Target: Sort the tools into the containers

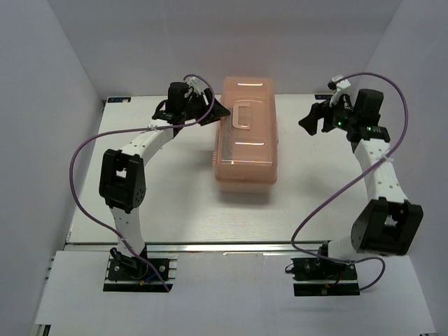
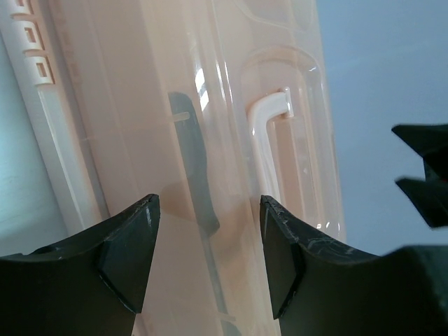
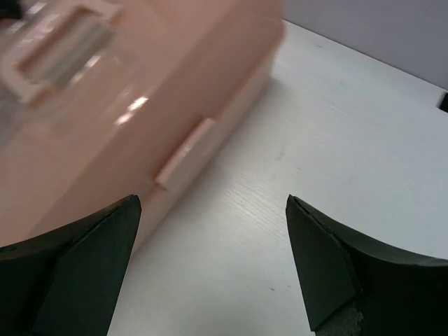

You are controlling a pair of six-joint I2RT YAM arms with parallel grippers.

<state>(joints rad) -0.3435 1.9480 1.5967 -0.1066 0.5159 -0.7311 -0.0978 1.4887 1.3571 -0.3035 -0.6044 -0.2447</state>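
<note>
A: So, you're at the very start, I'd say: the toolbox (image 1: 246, 133) sits shut mid-worktop (image 1: 175, 203), with no tools outside it.
B: Right, so your next move calls for getting the lid (image 2: 161, 84) open. A dark shape (image 2: 192, 168) shows through it, maybe a tool.
A: Your left hand (image 2: 210, 210) is spread partway, empty, close over the lid by the handle (image 2: 269, 140).
B: And your right hand (image 3: 212, 201) gapes wide, empty, beside the toolbox's right wall, not touching.
</note>
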